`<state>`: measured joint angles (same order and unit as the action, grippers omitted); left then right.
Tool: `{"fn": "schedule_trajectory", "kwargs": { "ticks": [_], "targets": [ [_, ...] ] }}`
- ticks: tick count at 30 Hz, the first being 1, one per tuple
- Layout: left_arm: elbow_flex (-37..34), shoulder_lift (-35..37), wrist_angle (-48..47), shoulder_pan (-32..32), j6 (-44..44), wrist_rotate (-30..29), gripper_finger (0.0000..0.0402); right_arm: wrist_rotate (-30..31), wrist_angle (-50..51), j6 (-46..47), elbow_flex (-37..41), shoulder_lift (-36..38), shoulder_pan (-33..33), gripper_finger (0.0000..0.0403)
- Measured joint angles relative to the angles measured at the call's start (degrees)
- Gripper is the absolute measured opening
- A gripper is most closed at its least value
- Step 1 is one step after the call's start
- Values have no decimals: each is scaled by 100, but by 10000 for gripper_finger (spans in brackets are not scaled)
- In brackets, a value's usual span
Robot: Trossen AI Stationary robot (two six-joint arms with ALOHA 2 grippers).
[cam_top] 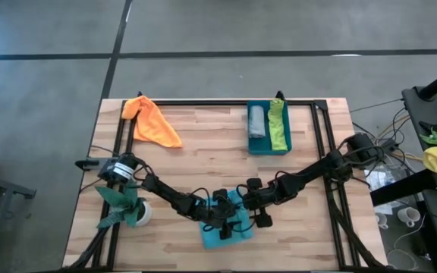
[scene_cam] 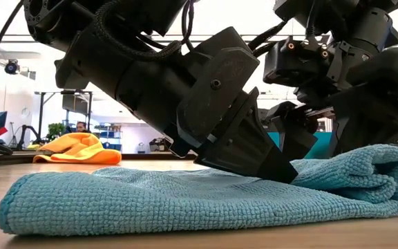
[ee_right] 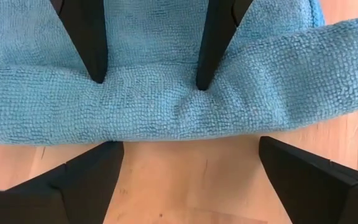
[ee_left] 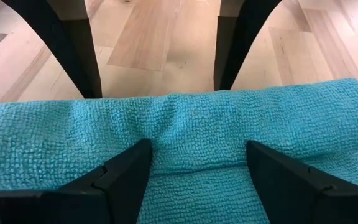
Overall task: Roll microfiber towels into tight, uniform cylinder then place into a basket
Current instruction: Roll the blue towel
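The turquoise towel (cam_top: 226, 232) lies near the table's front edge, with one side rolled into a thick fold (ee_left: 197, 118) and the rest flat (scene_cam: 116, 200). My left gripper (cam_top: 223, 221) reaches in from the left, open, its fingertips on the fold. My right gripper (cam_top: 255, 212) stands wide open on the fold's other side, its fingers (ee_right: 86, 177) down by the wood at the fold's edge. The basket (cam_top: 253, 147) at the far right holds a grey roll (cam_top: 257, 121) and a lime green one (cam_top: 279, 125). The orange towel (cam_top: 155, 121) lies crumpled at the far left. My left gripper rests its two open fingertips (ee_right: 97, 73) on the rolled fold of the turquoise towel (ee_right: 148, 93), a finger's gap apart. The fingers slant down onto it from the table's left (scene_cam: 275, 166). The towel lies on the table. Whether my right gripper touches the fold, I cannot tell.
A leafy plant in a white pot (cam_top: 131, 208) stands at the front left beside my left arm. Bare wood (cam_top: 203, 152) stretches between the towel and the basket. A black frame rail (cam_top: 203, 102) runs along the table's far edge.
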<state>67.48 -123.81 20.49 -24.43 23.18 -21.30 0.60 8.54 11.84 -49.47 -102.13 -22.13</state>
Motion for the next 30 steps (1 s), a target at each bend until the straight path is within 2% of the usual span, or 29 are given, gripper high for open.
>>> {"fn": "schedule_trajectory", "kwargs": {
  "ticks": [16,22,30],
  "targets": [
    [44,139,-78,0,50,-60,251,67,-109,-177,21,-9,2,370],
    [41,158,-50,7,51,133,252,75,-144,-175,22,-13,2,370],
    [40,173,-13,7,46,176,306,77,-164,-175,22,-15,2,370]
  ]
}}
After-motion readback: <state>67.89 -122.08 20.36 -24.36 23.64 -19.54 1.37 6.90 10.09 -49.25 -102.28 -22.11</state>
